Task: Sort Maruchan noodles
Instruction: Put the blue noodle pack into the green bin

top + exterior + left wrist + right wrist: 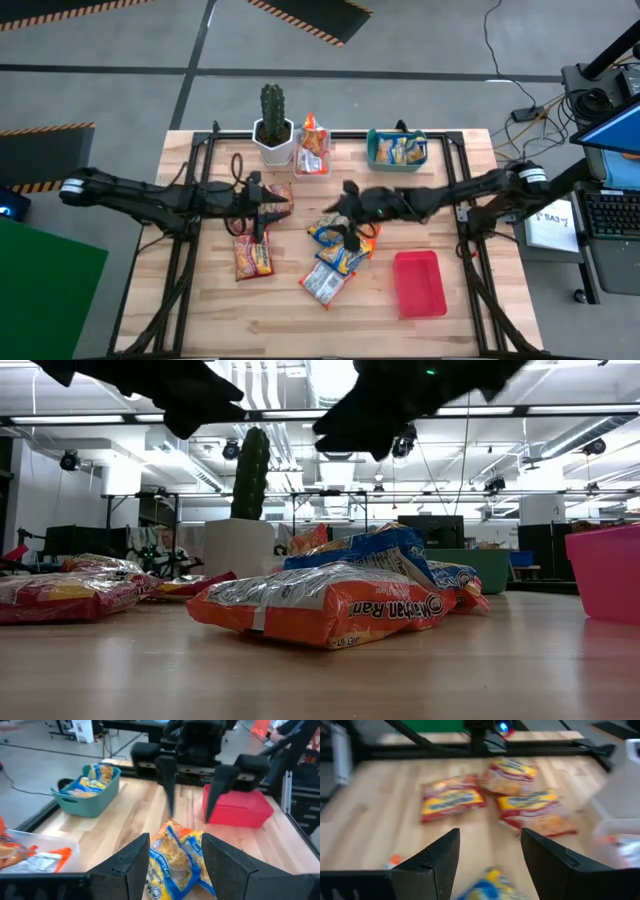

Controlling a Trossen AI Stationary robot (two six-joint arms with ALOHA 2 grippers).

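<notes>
Dark fingers of the right gripper (352, 232) stood apart and empty over the centre of the high view, pointing left and only slightly down across the central heap of noodle packets (338, 258); in the right wrist view a blue-and-yellow packet (487, 886) showed just below the gap between the jaws, so the nearest pick lay directly under this arm. Long axes in that heap ran mixed, mostly diagonal, with packets overlapping, and a silvery white packet (323, 283) formed its lower edge. Left gripper (262, 208), left of centre in the high view, also stood wide and empty, facing the heap; its wrist view showed the same blue-and-yellow packet (175, 860) between its fingers (127, 865) and the right arm beyond. Red packets (252, 255) lay flat below the left gripper, long axis running up and down the frame, apart from the heap. Outward: red tray (420, 285) at lower right, empty, with bare wood between it and the heap; teal bin (396, 150) at upper right, holding blue-and-yellow packets; clear container (311, 158) at upper centre with orange packets; cactus pot (272, 130) beside it.
</notes>
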